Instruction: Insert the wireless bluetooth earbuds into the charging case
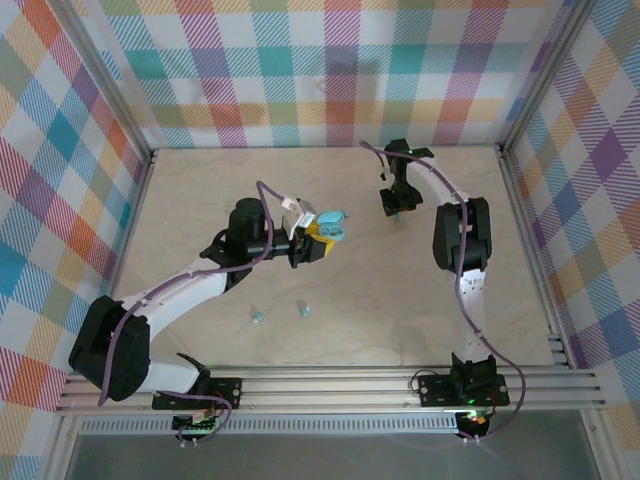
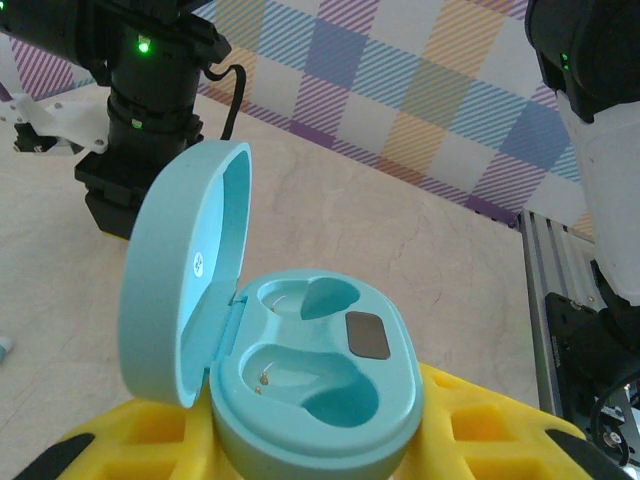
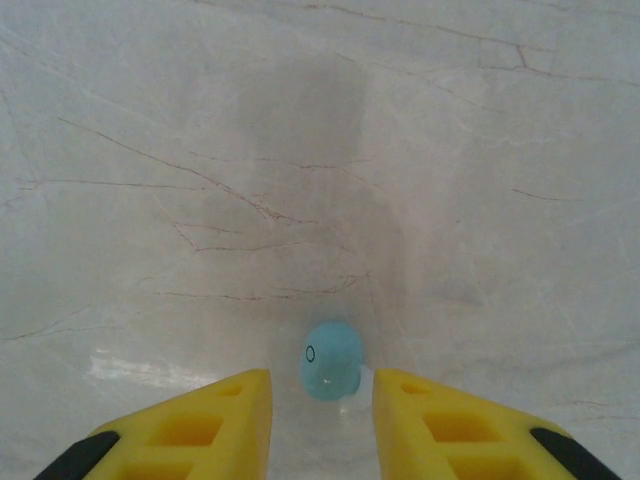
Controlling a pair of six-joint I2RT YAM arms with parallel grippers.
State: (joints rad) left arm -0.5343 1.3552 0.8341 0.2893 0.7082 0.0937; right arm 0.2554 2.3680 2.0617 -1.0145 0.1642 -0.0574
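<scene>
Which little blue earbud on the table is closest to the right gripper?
The earbud lying between the right gripper's fingers; two other earbuds lie apart, nearer the arm bases.

The left arm (image 1: 175, 292) and right arm (image 1: 467, 285) are wearing white-and-black shells, trailing purple cables (image 1: 262, 190), showing yellow jaws, glowing green lights (image 2: 143, 45).

The underside of the light-blue oval plastic charging case (image 2: 315, 400) was hidden between the yellow fingers (image 2: 480, 425) of the left end effector (image 2: 310, 435), which were cut off by the lower edge. A light-blue sliver (image 2: 3, 346) was clipped at the left edge and could not be identified. The yellow pads (image 3: 200, 425) of the right end effector (image 3: 322, 378) ran off the frame beside a tiny light-blue plastic earbud (image 3: 330, 360); contact was unclear. On the beige marbled desk (image 1: 400, 300), a light-blue speck (image 1: 258, 317) and a second speck (image 1: 303, 311) were too small to make out.
</scene>
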